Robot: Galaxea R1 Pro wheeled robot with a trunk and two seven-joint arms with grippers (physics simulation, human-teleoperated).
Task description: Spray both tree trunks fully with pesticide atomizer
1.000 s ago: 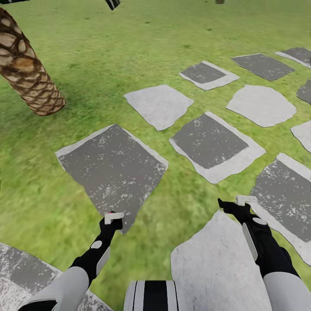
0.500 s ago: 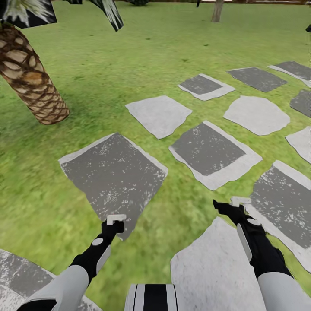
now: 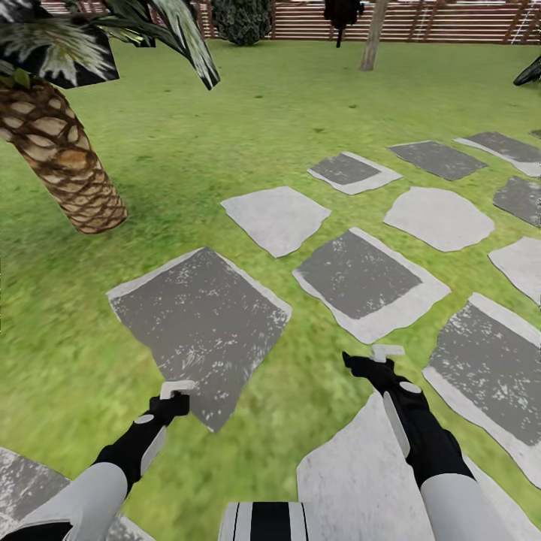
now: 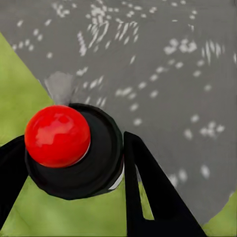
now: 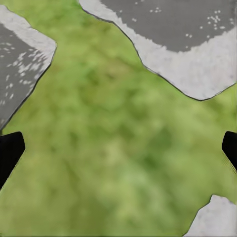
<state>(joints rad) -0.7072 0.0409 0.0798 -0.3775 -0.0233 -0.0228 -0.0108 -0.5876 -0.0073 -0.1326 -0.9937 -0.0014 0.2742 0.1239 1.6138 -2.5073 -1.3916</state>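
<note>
Left tool [image 4: 74, 163] clamped on pesticide atomizer [image 4: 66, 148], right tool [image 5: 118, 148] spread wide, empty, over grass [image 3: 315, 98].

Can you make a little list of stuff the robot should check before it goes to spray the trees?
1. Small dark spray bottle with a round red top between the left gripper's black fingers: ok, the fingers sit close on both sides.
2. Right gripper free: ok, open over grass.
3. A slender grey-beige tree trunk in sight: ok, far off by the brown slat fence.
4. Scaly brown palm trunk is a likely target: ok, it stands off to the left.
5. Path ahead over the flat grey stone slabs: ok.
6. Trunk coverage: cannot tell.
</note>
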